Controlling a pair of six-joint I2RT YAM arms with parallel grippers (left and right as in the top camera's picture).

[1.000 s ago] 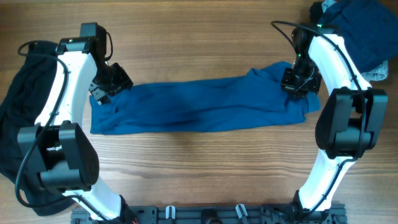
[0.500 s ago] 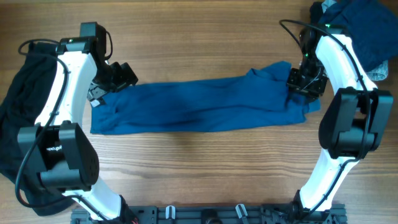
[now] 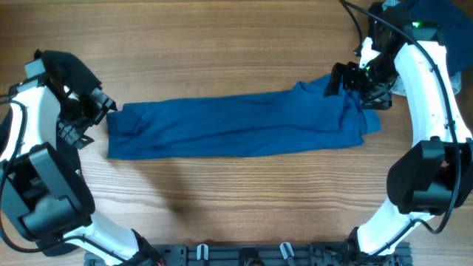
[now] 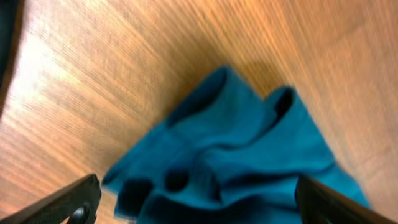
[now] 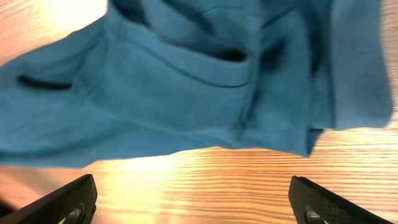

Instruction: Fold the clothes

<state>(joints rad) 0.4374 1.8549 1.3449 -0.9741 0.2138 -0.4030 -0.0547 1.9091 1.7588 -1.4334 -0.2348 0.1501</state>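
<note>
Teal shirt (image 3: 236,129) lies as a long band mid-frame in the overhead view, blurred in both wrist views. Left gripper (image 4: 199,202) and right gripper (image 5: 193,199) have fingers spread and empty, their tips cropped at the bottom corners.

Teal shirt (image 3: 236,125), long folded strip, mid-table.

The overhead camera looked straight down from afar on the whole desk (image 3: 236,44), with the arms' mounting rail (image 3: 244,255) at 6 o'clock. The left wrist camera hung close over the teal shirt (image 4: 236,155) at its 9 o'clock end, and the right wrist camera close over its 3 o'clock end. Each wrist view shared that end with the overhead.
</note>
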